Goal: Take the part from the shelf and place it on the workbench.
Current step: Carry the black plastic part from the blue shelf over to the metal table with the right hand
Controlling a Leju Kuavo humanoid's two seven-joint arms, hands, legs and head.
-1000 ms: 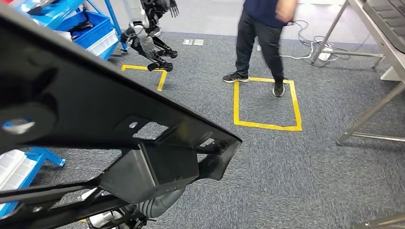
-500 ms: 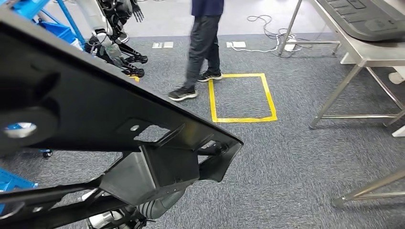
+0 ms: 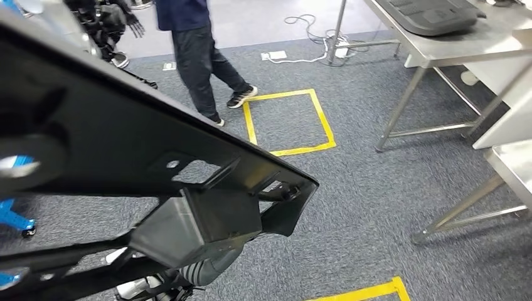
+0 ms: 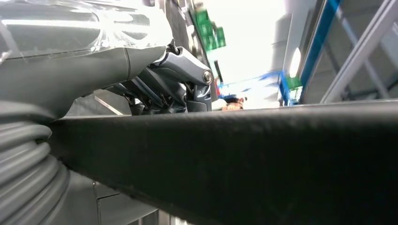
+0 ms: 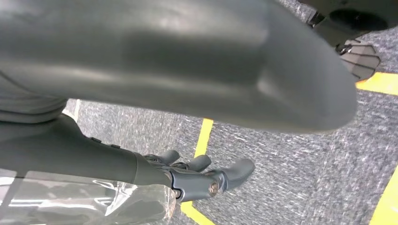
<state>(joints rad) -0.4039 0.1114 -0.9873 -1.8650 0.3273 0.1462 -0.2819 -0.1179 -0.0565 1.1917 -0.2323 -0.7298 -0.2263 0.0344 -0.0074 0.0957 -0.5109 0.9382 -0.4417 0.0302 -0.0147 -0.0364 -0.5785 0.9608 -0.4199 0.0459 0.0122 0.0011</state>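
Note:
The part (image 3: 125, 144), a long black moulded panel with brackets, slants across the left of the head view, close to the camera. In the left wrist view my left hand (image 4: 173, 82) holds it, dark fingers hooked behind its black edge (image 4: 244, 154). Below the panel's bracket I see a grey ribbed wrist cover (image 3: 207, 269). My right hand (image 5: 202, 176) hangs over the carpet with its fingers spread, and its thick thumb (image 5: 187, 61) reaches towards a black corner of the part (image 5: 356, 14); any contact is hidden. The steel workbench (image 3: 464, 44) stands at the far right.
A grey moulded piece (image 3: 433, 15) lies on the workbench. A person (image 3: 201, 63) walks beside a yellow taped square (image 3: 288, 122). Another robot (image 3: 106, 19) stands at the far left. A second steel table (image 3: 511, 163) is at the right edge. Yellow tape (image 3: 370, 291) marks the near floor.
The camera has turned to the right, bringing the workbench and a second table nearer. The person has stepped off the taped square. The part keeps its place in my view.

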